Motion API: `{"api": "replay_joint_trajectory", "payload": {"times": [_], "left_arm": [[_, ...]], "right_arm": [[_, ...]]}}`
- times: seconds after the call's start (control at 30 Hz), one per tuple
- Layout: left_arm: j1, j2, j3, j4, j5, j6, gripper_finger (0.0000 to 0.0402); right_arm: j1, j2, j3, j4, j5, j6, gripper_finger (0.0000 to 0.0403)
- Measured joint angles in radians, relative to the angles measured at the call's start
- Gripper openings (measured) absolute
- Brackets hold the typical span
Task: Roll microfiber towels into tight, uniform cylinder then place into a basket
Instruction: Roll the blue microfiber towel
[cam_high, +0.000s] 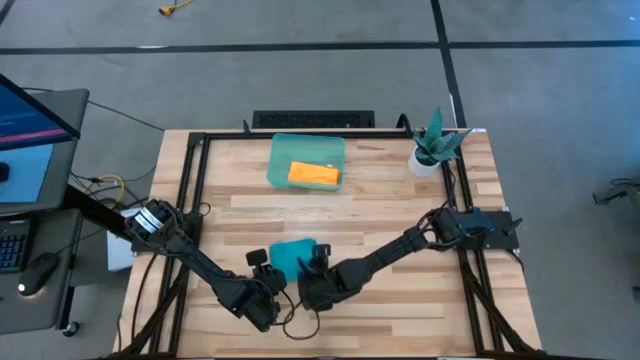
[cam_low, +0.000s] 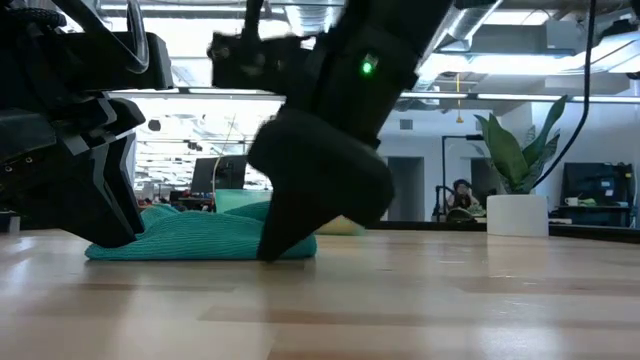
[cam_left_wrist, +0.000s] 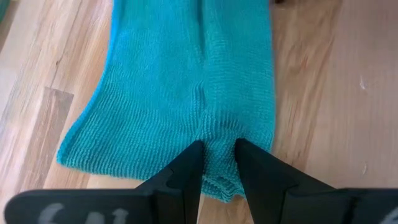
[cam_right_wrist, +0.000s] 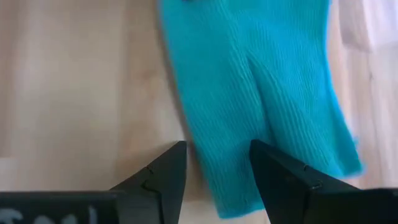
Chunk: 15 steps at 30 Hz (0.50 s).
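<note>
Your left claw (cam_left_wrist: 217, 165) pinches the teal towel (cam_left_wrist: 180, 93) edge, seen only at the wrist; right claw (cam_right_wrist: 217, 168) gapes, bare wood beside it.

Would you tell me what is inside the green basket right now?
The basket holds the orange towel, lying toward its right side as a folded or rolled bundle. The basket floor beneath that towel is covered, so nothing there can be seen.

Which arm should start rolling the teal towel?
Probably left. The left claw is already pinched on the teal towel's near edge, bunching the cloth. The right claw stands open at the towel's side edge, gripping nothing.
</note>
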Motion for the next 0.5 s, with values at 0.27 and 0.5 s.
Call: {"api": "replay_joint_trajectory", "payload": {"times": [0.27, 0.5], "left_arm": [[0.000, 0.000, 0.000, 0.000, 0.001, 0.002, 0.0096], [0.000, 0.000, 0.000, 0.000, 0.001, 0.003, 0.0096]], "right_arm": [[-0.039, -0.002, 0.001, -0.025, -0.081, 0.086, 0.0177], [-0.043, -0.002, 0.000, -0.019, -0.104, 0.109, 0.0082]]}}
